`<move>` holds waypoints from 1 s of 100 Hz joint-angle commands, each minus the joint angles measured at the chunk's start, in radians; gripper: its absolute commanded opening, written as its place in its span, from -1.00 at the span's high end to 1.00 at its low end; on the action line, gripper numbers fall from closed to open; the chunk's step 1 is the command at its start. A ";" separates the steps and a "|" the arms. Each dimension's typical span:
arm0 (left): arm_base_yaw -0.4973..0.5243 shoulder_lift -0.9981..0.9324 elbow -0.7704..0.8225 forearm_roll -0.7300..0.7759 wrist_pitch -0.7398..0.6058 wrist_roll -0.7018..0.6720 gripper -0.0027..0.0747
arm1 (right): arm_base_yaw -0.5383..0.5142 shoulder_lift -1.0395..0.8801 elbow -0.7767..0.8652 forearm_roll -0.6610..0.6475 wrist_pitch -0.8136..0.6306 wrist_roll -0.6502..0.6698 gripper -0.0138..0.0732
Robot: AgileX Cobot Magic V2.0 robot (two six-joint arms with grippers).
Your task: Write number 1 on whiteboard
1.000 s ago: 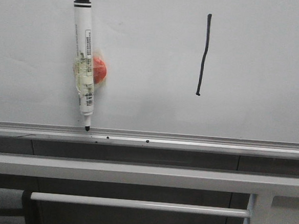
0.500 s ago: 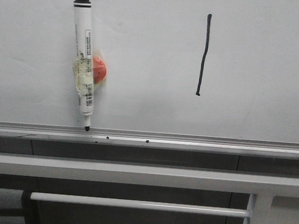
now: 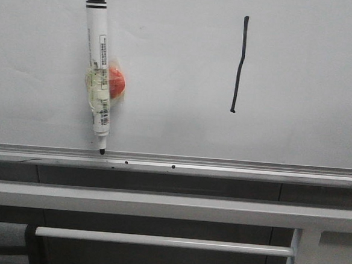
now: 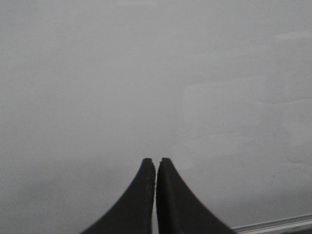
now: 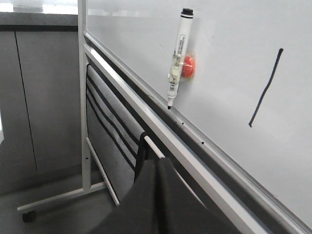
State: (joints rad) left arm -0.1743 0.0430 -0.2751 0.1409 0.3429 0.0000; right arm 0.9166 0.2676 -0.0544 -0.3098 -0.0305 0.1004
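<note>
The number 1 (image 3: 240, 64) stands on the right half of the whiteboard (image 3: 176, 126) — a thin, slightly wavy black stroke, well above the silver rail (image 3: 222, 167). To its left the marker pen (image 3: 99, 72) hangs nearly upright, uncapped tip down just above the rail, taped to an orange-red magnet (image 3: 116, 82). The left tool (image 4: 156, 161) faces bare board, its black fingers pressed together — empty. The right tool (image 5: 158, 163) is also closed, holding nothing.

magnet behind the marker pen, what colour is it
Orange-red; the magnet shows best in the front view, behind the marker pen.
</note>
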 commanded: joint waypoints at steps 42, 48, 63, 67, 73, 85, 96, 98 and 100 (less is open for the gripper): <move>0.035 -0.032 0.089 -0.159 -0.180 0.042 0.98 | 0.001 0.007 -0.026 -0.013 -0.077 -0.001 0.83; 0.058 -0.049 0.115 -0.194 -0.179 0.042 0.98 | 0.001 0.007 -0.026 -0.013 -0.077 -0.001 0.83; 0.083 -0.061 0.177 -0.208 -0.170 0.042 0.98 | 0.001 0.007 -0.026 -0.013 -0.077 -0.001 0.83; 0.092 -0.070 0.187 -0.210 -0.168 0.040 0.98 | 0.001 0.007 -0.026 -0.013 -0.077 -0.001 0.83; 0.112 -0.070 0.203 -0.211 -0.170 0.015 0.98 | 0.001 0.007 -0.026 -0.013 -0.077 -0.001 0.83; 0.147 -0.070 0.229 -0.213 -0.162 0.014 0.98 | 0.001 0.007 -0.026 -0.013 -0.077 -0.001 0.83; 0.165 -0.070 0.259 -0.213 -0.162 0.014 0.98 | 0.001 0.007 -0.026 -0.013 -0.077 -0.001 0.83; 0.169 -0.070 0.266 -0.213 -0.161 0.014 0.98 | 0.001 0.007 -0.026 -0.013 -0.077 -0.001 0.83; 0.172 -0.070 0.273 -0.217 -0.161 0.014 0.98 | 0.001 0.007 -0.026 -0.013 -0.077 -0.001 0.83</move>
State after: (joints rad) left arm -0.0156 -0.0035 0.0020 -0.0611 0.2563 0.0277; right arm 0.9166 0.2676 -0.0544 -0.3113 -0.0305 0.1023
